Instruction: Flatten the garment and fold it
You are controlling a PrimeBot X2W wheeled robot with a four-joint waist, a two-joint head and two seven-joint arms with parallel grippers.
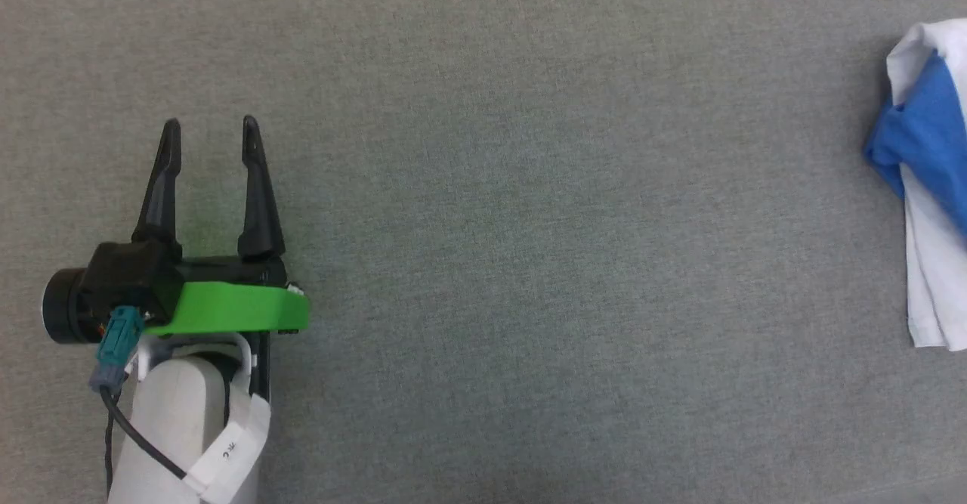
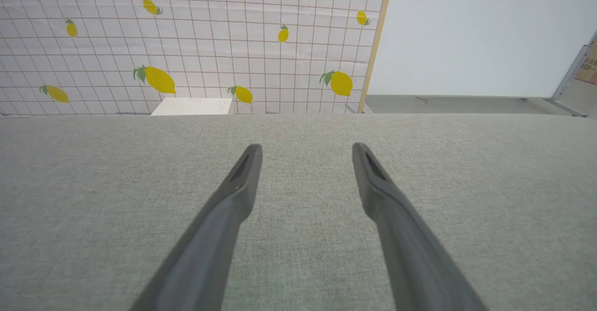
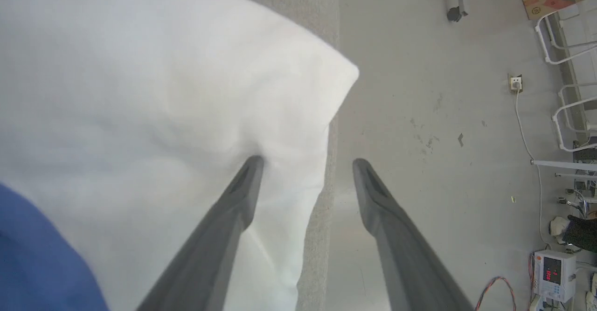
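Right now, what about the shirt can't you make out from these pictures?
Head view: most of the garment runs off the right edge, so its full shape and fold are unknown.
Right wrist view: the garment is close and blurred; no chest lettering can be read.
Right wrist view: whether the open right claw touches the garment or hovers above it is unclear.

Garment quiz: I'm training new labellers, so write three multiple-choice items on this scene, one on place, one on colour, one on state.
1. In the head view the garment lies: A centre; B lower left; C right edge.
2. The garment's colours: A red and black; B white and blue; C green and yellow.
3. The right claw is: A open; B shut on the garment; C shut on nothing.
C: it sits at that edge. B: white cloth, blue panel. A: its fingers stand apart in the right wrist view.
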